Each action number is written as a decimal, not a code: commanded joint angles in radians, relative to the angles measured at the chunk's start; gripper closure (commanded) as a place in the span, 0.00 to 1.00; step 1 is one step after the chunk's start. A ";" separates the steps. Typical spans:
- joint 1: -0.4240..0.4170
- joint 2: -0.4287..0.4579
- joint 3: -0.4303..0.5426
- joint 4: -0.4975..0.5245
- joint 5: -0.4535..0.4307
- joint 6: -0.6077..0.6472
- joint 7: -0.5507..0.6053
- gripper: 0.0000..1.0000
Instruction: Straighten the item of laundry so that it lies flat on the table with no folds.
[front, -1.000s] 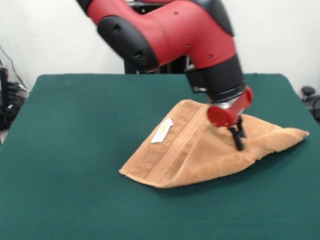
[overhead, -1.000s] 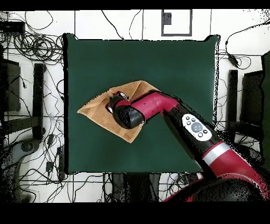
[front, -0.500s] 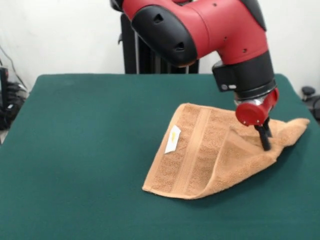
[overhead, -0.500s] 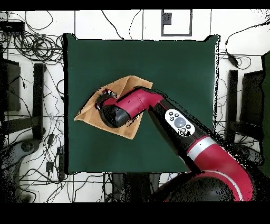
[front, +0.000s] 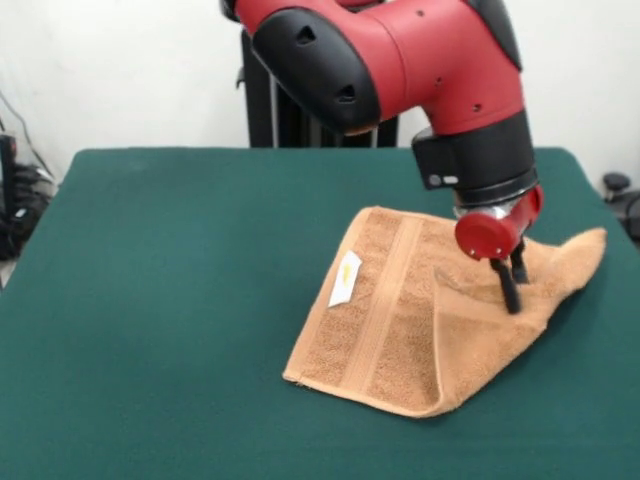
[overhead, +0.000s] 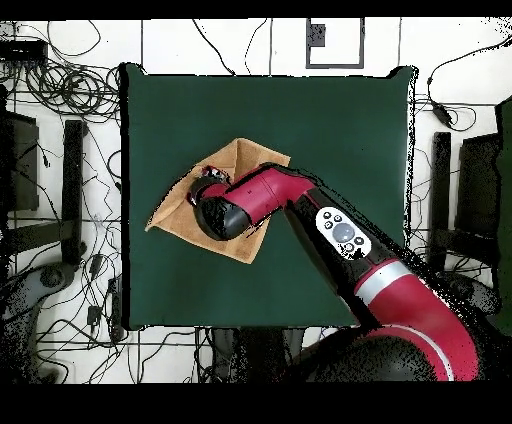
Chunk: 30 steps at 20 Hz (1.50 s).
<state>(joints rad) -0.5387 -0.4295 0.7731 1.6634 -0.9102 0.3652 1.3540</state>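
Note:
The item of laundry, a tan-orange towel with a woven band and a white tag, lies folded over itself on the right half of the green table. Its right corner rises off the cloth. My gripper points down into the towel's right part, its dark fingers shut on a pinch of fabric. In the overhead view the red arm covers the gripper and the towel's middle; the towel's edges show around it, left of the table's centre.
The towel's right corner lies close to the table's right edge in the front view. Cables and dark equipment lie on the floor around the table in the overhead view.
The gripper pulled the towel a little to the right, then came back a little to the left. The towel's right side is doubled over less, and its right corner has lifted.

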 joint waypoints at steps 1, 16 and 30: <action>0.067 -0.001 -0.100 -0.070 0.044 -0.088 0.239 0.00; 0.066 -0.169 -0.034 0.030 0.312 -0.172 0.224 0.00; 0.059 -0.167 -0.155 0.041 0.303 0.116 0.004 0.00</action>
<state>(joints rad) -0.5048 -0.6207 0.7084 1.6615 -0.5970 0.2831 1.3592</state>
